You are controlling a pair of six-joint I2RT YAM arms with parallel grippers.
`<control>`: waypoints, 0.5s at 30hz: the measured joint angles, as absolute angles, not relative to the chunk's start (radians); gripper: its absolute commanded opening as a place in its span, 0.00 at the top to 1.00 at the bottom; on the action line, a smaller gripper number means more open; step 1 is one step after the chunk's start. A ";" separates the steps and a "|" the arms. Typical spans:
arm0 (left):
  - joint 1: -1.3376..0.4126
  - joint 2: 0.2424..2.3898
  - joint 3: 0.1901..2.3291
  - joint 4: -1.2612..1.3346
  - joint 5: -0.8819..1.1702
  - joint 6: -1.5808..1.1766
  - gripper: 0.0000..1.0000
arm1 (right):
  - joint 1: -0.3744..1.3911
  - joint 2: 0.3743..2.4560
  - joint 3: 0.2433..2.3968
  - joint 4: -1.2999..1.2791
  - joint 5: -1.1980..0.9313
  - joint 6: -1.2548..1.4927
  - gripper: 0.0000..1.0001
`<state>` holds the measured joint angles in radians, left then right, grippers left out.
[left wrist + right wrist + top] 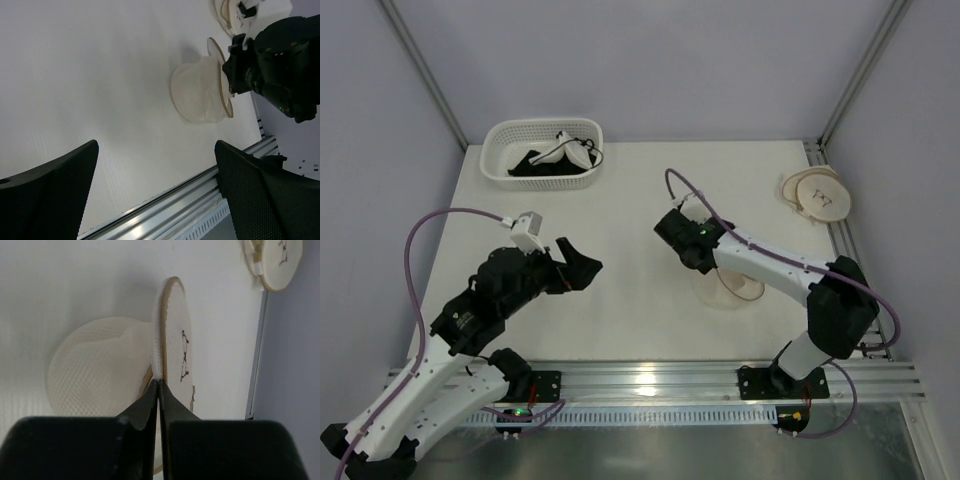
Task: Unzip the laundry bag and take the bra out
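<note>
The right gripper [159,386] is pinching the brown-trimmed rim of the laundry bag [95,365]. Its jaws are pressed together on the zip edge, where the round lid with the small black mark meets the mesh body. The bag is standing upright near the middle of the counter [620,200], beneath the right forearm. Its drum axis is running upright, with the lid on top. The left gripper [582,257] is hovering well apart on the left, jaws spread wide and holding nothing, mouth facing the pouch. The right arm is plainly the nearer, and the left would be travelling rightward to brace the mesh body. How far the zip is opened cannot be told. A white garment with thin dark straps, seemingly the bra [572,152], is lying on black garments [535,166] in the white basket [500,150] at the far left corner. A second round pouch [817,195] is resting by the right edge.
</note>
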<state>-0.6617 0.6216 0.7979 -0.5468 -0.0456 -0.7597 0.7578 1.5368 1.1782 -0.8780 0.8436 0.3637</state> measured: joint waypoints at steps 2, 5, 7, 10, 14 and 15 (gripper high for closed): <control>-0.662 0.617 0.798 -0.551 -0.052 -0.760 0.01 | 0.822 1.596 1.185 -0.857 0.832 0.344 0.97; -0.662 0.610 0.798 -0.557 -0.061 -0.760 0.01 | 0.898 1.653 1.207 -0.841 0.802 0.337 0.96; -0.662 0.605 0.798 -0.562 -0.067 -0.759 0.01 | 0.944 1.658 1.209 -0.826 0.771 0.338 0.70; -0.662 0.598 0.798 -0.570 -0.074 -0.759 0.00 | 0.986 1.632 1.190 -0.790 0.691 0.360 0.21; -0.662 0.596 0.798 -0.578 -0.078 -0.760 0.00 | 0.999 1.491 1.085 -0.752 0.607 0.403 0.01; -0.662 0.596 0.798 -0.579 -0.078 -0.760 0.01 | 0.995 1.443 1.062 -0.751 0.600 0.421 0.01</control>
<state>-0.6617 0.5961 0.7979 -0.5785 -0.0780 -0.7597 0.9947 1.4429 1.0618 -0.7513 0.6003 0.4210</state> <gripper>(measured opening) 0.994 0.969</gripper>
